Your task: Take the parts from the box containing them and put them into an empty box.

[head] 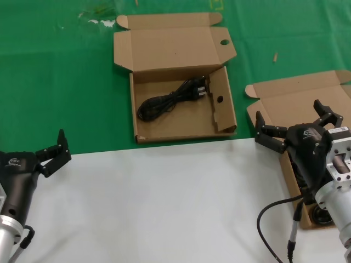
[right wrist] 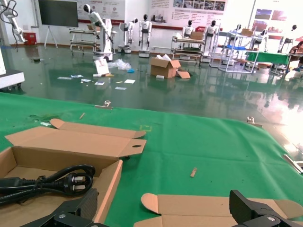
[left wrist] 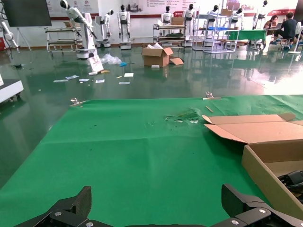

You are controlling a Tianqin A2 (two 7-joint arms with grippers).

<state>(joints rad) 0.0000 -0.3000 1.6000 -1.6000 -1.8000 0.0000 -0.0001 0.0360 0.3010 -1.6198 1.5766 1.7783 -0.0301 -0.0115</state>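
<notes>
The right gripper (head: 293,126) hangs at the right of the head view with its black fingers (head: 267,133) spread wide and nothing between them, directly over the plain-lidded cardboard box (head: 274,101) at the right edge. A small white mark sits on the gripper body, too small to read. The arm reaches up from the lower right corner, a black cable looping off its silver wrist, and it hides most of that box's inside; only a bit of dark content shows beneath it.

The left gripper (head: 52,150) sits at the lower left of the head view, fingers (head: 61,139) likewise splayed and empty, poised over the edge where the white worktop (head: 164,203) meets the green mat (head: 60,82). It too bears a small unreadable white mark.

In the upper centre of the head view lies the holed box (head: 159,123), lid open, a round hole in its lid tab and another in its side flap. One coiled black power cable (head: 173,98) rests inside, plug toward the right; the right wrist view shows the same cable (right wrist: 52,182) in that box (right wrist: 71,142).

A small stick-like scrap (head: 275,56) lies on the mat at upper right, and white scuffs (head: 98,21) mark the mat at upper left.
</notes>
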